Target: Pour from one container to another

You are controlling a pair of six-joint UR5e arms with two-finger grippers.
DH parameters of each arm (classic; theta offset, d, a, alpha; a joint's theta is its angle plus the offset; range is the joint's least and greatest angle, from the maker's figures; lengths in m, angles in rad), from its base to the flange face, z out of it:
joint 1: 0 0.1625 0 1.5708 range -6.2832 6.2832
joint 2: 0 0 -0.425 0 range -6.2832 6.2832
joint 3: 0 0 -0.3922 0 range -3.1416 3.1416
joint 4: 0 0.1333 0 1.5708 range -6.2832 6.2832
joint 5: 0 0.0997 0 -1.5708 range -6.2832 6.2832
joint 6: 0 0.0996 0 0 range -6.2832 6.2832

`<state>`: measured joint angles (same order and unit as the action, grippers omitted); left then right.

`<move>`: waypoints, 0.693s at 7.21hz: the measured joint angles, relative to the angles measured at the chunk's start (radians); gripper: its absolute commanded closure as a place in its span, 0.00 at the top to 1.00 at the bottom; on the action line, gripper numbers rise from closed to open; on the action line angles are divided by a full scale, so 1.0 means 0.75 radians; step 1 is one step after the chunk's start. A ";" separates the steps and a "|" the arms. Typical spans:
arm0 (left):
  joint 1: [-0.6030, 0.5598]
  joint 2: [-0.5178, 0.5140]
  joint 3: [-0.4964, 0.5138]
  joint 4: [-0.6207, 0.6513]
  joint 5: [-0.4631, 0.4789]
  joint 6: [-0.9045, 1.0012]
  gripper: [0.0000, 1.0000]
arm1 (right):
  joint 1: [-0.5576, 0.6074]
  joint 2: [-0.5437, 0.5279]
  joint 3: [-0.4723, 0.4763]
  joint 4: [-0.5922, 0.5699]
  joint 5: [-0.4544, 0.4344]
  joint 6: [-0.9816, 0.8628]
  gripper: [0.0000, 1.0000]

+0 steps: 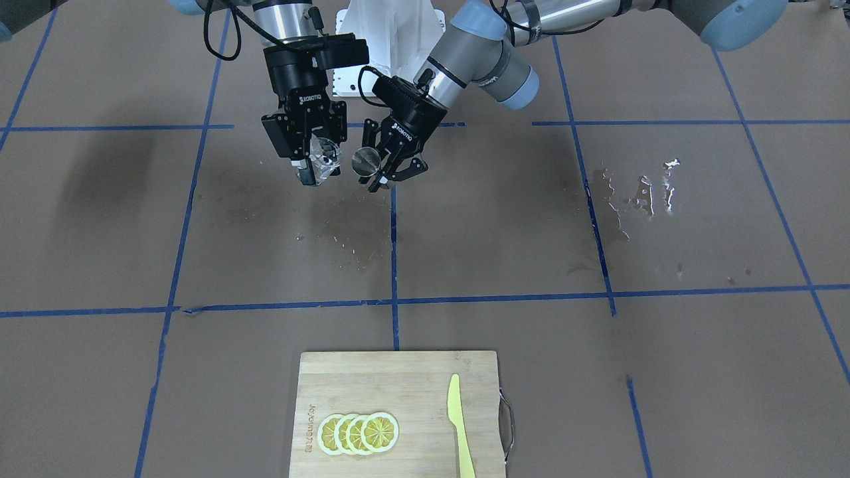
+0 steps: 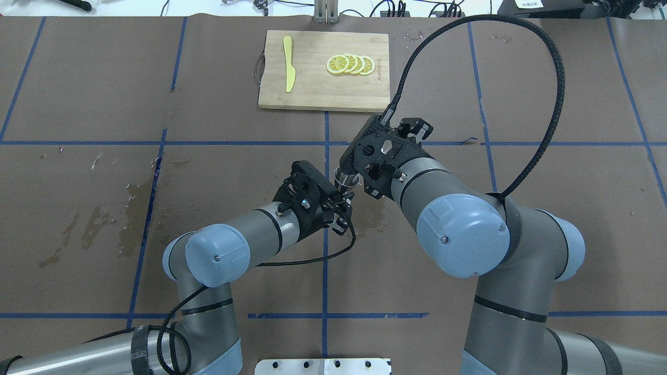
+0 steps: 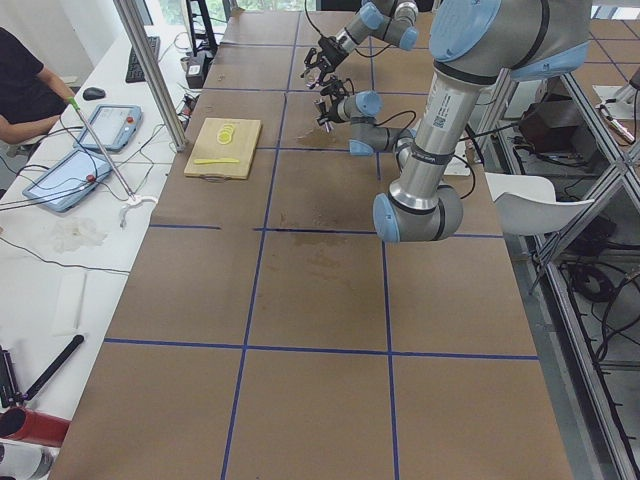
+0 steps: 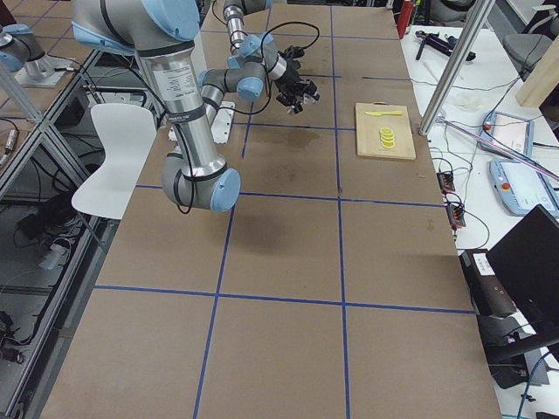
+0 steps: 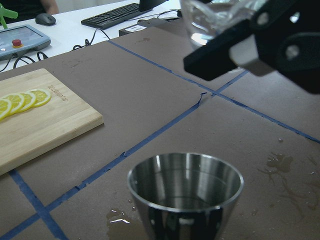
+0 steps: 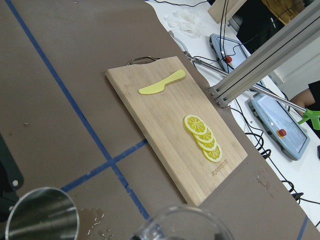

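Note:
My left gripper [image 1: 376, 174] is shut on the metal jigger [image 1: 365, 161], held above the table near its centre line. In the left wrist view the jigger [image 5: 185, 191] is upright and its upper cone holds some clear liquid. My right gripper [image 1: 317, 170] is shut on the clear glass cup [image 1: 326, 157], close beside the jigger and a little higher. The glass cup [image 5: 209, 20] shows a bit of liquid at its bottom. In the right wrist view the cup's rim [image 6: 184, 224] and the jigger [image 6: 42, 216] sit side by side.
A bamboo cutting board [image 1: 372, 372] lies at the table's far edge with several lemon slices [image 1: 358, 433] and a yellow knife [image 1: 459, 425]. Wet patches [image 1: 637, 196] mark the brown paper on the robot's left side, and drops [image 5: 117, 218] lie under the jigger.

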<state>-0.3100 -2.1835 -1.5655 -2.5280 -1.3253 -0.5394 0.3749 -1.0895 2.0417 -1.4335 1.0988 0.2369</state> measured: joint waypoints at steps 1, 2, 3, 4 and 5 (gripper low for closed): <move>0.000 -0.004 0.000 0.000 0.000 0.000 0.00 | 0.001 0.002 -0.009 -0.003 -0.005 -0.024 0.00; 0.000 -0.006 -0.001 0.000 0.000 0.000 0.00 | -0.002 0.004 -0.012 -0.004 -0.008 -0.035 0.00; 0.000 -0.007 -0.001 0.000 0.000 0.000 0.00 | -0.006 0.006 -0.012 -0.005 -0.012 -0.041 0.00; 0.000 -0.007 0.000 0.000 0.000 0.001 0.00 | -0.012 0.007 -0.012 -0.006 -0.019 -0.052 0.00; 0.000 -0.007 0.001 0.000 0.000 0.001 0.00 | -0.022 0.012 -0.012 -0.008 -0.036 -0.075 0.00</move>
<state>-0.3099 -2.1889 -1.5649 -2.5280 -1.3254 -0.5386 0.3583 -1.0808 2.0329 -1.4393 1.0719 0.1807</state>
